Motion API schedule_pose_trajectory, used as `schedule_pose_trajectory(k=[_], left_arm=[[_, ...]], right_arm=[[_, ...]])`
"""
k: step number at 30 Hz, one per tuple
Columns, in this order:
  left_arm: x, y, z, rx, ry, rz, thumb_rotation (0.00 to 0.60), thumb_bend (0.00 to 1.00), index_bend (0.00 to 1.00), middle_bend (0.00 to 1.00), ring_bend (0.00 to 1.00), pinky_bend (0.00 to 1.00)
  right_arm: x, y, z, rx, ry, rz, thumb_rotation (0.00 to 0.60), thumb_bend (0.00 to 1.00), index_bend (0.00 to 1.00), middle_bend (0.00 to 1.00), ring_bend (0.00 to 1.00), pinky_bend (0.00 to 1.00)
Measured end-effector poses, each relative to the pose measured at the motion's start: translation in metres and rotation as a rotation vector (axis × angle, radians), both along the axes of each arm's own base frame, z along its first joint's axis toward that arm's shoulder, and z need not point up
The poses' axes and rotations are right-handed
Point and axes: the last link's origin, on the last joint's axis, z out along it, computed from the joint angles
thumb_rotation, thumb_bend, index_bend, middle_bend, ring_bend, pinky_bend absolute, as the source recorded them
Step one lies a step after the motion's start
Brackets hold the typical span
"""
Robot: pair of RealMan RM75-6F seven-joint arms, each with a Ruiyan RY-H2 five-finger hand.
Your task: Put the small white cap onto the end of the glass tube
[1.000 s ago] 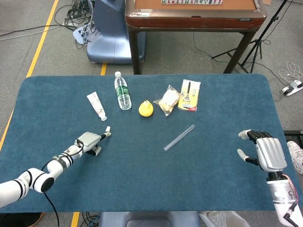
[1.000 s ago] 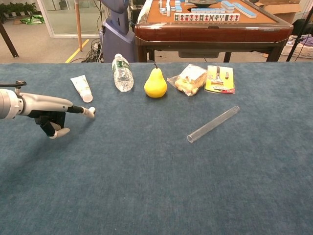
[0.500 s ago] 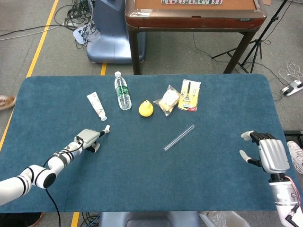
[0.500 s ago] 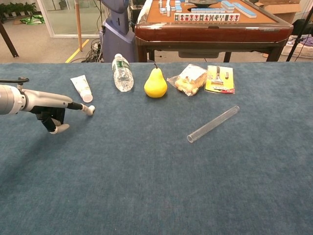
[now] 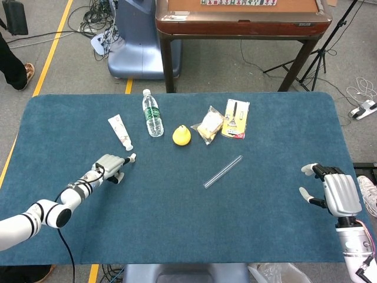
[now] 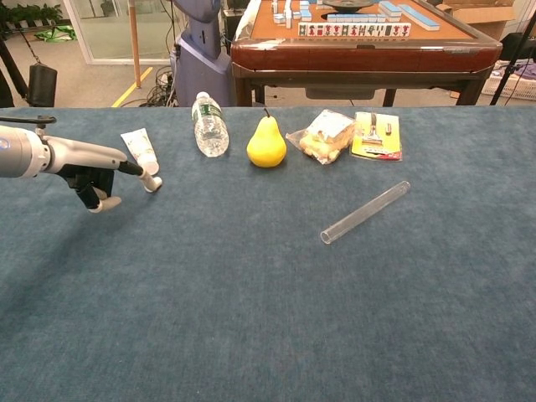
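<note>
Nearest the robot, the right hand (image 5: 336,191) rests at the right edge of the blue table (image 5: 177,236) with its fingers spread and nothing in them; only the head view shows it.

On the other side, the left hand (image 5: 111,166) reaches out low over the cloth. A small white piece shows at the tip of its extended fingers (image 6: 134,170), the hand's own fingertip, with nothing pinched there, while the rest of the fingers curl under.

Toward the middle, the glass tube (image 6: 366,213) lies flat and slanted on the table, well apart from both hands and touched by neither.

Farther back sit a white squeeze tube (image 6: 140,151) just beyond the left hand, a water bottle (image 6: 209,124) on its side, a yellow pear (image 6: 266,142), a clear snack bag (image 6: 321,135) and a yellow packet (image 6: 376,136).

The task looks barely begun: the cap is not yet picked up and the tube is not yet held. Picking up the cap, grasping the tube, bringing the cap across and seating it remain.
</note>
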Motion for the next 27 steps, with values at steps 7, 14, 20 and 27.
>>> schedule_pose_trajectory(k=[7,14,20,27], left_arm=[[0.003,0.004,0.002,0.007,0.000,0.009,0.600,0.55,0.02,1.00,1.00,1.00],[0.010,0.012,0.004,0.017,0.007,-0.001,0.600,0.55,0.02,1.00,1.00,1.00],[0.014,0.016,0.009,0.029,0.010,-0.004,0.600,0.55,0.02,1.00,1.00,1.00],[0.017,0.020,0.010,0.033,0.013,0.000,0.600,0.55,0.02,1.00,1.00,1.00]], right_arm=[[0.000,0.002,0.000,-0.001,-0.002,-0.002,0.600,0.24,0.40,0.44,0.47,0.40],[0.000,0.004,0.001,-0.005,-0.003,-0.004,0.600,0.24,0.40,0.44,0.47,0.40],[0.001,0.005,0.002,-0.011,-0.004,-0.004,0.600,0.24,0.40,0.44,0.47,0.40],[0.000,0.007,0.003,-0.015,-0.005,-0.009,0.600,0.24,0.40,0.44,0.48,0.40]])
